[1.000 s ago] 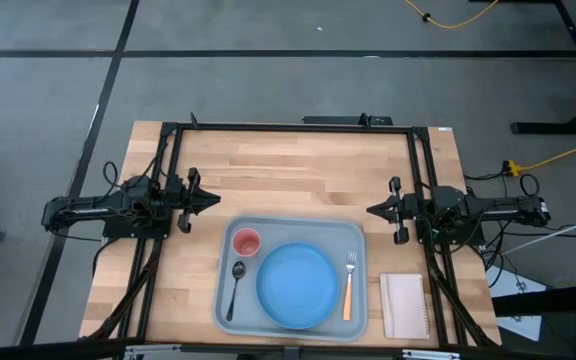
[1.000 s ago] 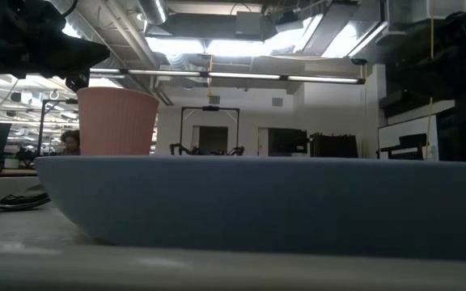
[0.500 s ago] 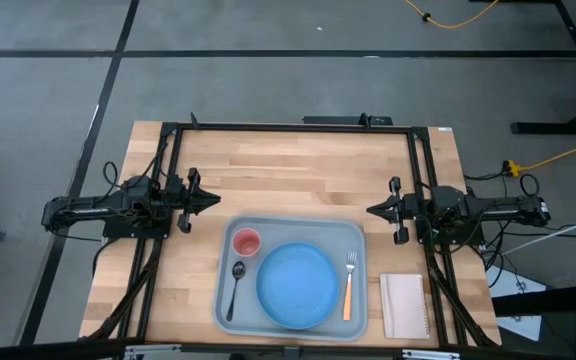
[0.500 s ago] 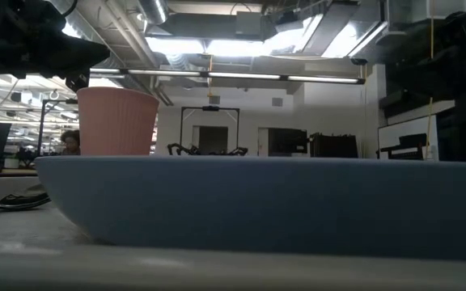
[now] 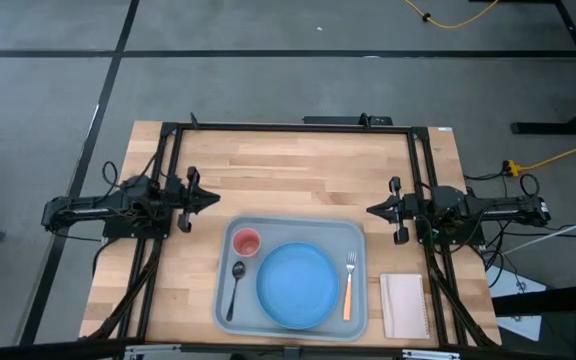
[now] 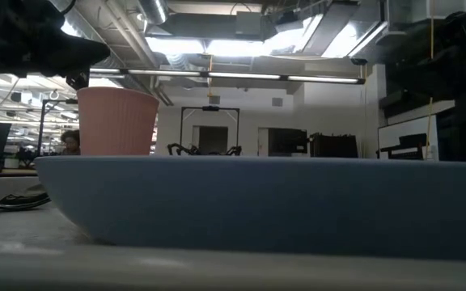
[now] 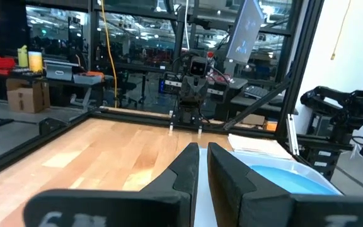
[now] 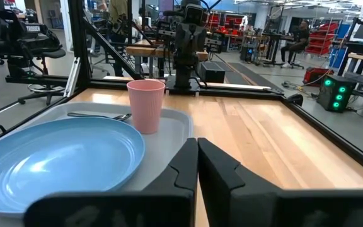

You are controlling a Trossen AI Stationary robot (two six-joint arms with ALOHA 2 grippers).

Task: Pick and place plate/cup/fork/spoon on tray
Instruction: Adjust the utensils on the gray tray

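My left gripper (image 5: 214, 200) sits high over the bare wood at the left side of the table (image 5: 298, 165), its two fingers (image 7: 184, 167) drawn together with only a thin slit between them and nothing held. My right gripper (image 5: 371, 210) mirrors it on the right side, fingers (image 8: 191, 161) pressed together, also empty, pointing inward across the table toward my other arm. Both grippers are clear of the tray (image 5: 358, 235), which lies between them and nearer the front edge, a pale blue-grey rectangle with a raised rim. On it the blue plate (image 5: 297, 285) fills the middle. The pink-red cup (image 5: 246, 241) stands upright in the tray's far left corner, just beside the plate; from my right wrist it shows just behind the plate's rim. The dark spoon (image 5: 235, 285) lies along the left side of the tray, bowl toward the cup, and the orange-handled fork (image 5: 348, 285) lies along the right side with its tines pointing away from the front edge. Just right of the tray, on the wood, rests a small white pad (image 5: 404, 305).
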